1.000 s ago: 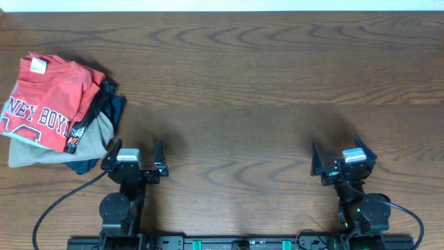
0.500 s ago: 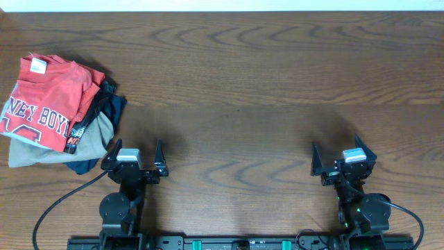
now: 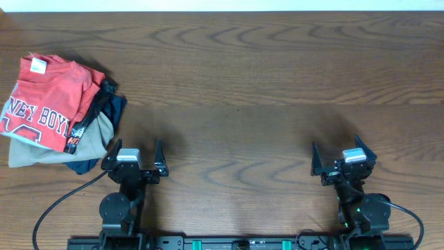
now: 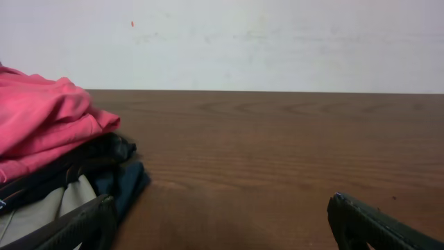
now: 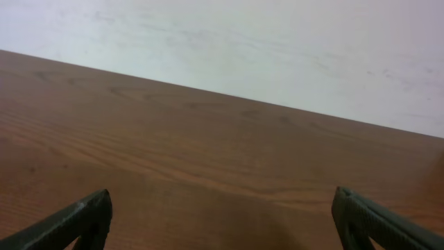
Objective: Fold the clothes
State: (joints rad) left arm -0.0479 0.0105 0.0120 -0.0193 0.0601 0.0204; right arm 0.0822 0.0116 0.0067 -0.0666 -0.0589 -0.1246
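The red-orange T-shirt [image 3: 48, 94] with white lettering and a white neck tag lies folded on top of a pile at the far left of the table. It also shows in the left wrist view [image 4: 38, 125] as a pink-red bundle. My left gripper [image 3: 137, 150] is open and empty near the front edge, just right of the pile; its fingers show in the left wrist view [image 4: 220, 215]. My right gripper [image 3: 335, 148] is open and empty near the front right, over bare wood [image 5: 222, 208].
Under the red shirt lie a tan garment [image 3: 41, 149], a black one with a printed band [image 3: 87, 125] and a navy one [image 3: 111, 111]. The wooden table [image 3: 243, 83] stretches back to a white wall [image 4: 277, 42].
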